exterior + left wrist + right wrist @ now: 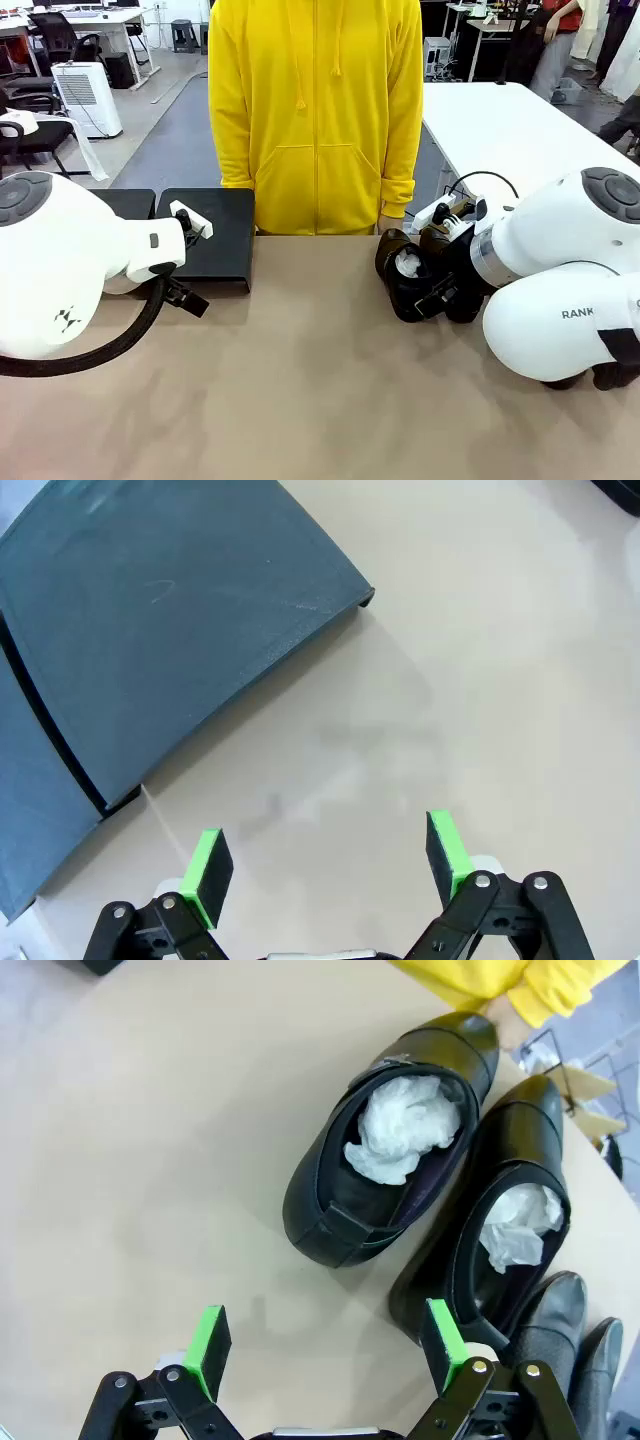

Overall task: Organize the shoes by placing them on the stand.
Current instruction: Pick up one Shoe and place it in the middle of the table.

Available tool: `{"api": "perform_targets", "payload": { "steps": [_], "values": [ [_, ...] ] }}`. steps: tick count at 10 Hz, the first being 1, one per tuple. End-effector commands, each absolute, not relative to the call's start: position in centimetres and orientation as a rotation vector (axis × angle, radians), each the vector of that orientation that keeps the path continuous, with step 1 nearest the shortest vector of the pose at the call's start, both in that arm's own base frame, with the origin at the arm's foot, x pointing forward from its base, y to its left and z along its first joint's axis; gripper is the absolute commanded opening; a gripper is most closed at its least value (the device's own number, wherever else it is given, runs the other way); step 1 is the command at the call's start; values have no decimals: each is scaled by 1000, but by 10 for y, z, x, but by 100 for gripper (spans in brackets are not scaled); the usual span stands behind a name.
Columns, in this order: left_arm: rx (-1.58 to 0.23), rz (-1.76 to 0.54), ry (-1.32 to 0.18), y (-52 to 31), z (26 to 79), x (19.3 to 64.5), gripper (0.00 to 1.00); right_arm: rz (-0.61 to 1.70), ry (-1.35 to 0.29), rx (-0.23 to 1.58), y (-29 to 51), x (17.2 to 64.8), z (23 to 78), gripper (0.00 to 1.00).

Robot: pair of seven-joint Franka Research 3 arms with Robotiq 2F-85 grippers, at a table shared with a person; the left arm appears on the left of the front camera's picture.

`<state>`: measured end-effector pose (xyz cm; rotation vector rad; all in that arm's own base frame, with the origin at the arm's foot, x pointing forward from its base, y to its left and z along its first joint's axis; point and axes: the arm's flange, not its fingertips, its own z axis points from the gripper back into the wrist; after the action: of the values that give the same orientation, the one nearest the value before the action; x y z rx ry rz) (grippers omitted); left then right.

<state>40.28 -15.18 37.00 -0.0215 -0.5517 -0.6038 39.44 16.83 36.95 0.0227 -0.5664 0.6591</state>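
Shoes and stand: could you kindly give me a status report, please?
Both jaws open, empty. Shoes on table, stand bare where visible. Person's hand close by the shoes.

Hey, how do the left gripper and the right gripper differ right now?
The left gripper hangs beside the stand; the right gripper hangs close by the shoes. Bare table lies by the left gripper's pads; a shoe lies by a right gripper pad. Both are open and empty.
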Motion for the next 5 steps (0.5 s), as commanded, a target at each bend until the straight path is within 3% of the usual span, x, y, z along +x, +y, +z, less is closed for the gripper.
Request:
{"api": "perform_targets", "payload": {
  "steps": [1, 5],
  "values": [
    [-22, -604, -552, -152, 370, 403, 100, 659, -566, 23, 168, 394, 369, 100],
    [-22, -604, -552, -152, 370, 403, 100, 659, -566, 23, 168, 394, 369, 100]
  ]
}}
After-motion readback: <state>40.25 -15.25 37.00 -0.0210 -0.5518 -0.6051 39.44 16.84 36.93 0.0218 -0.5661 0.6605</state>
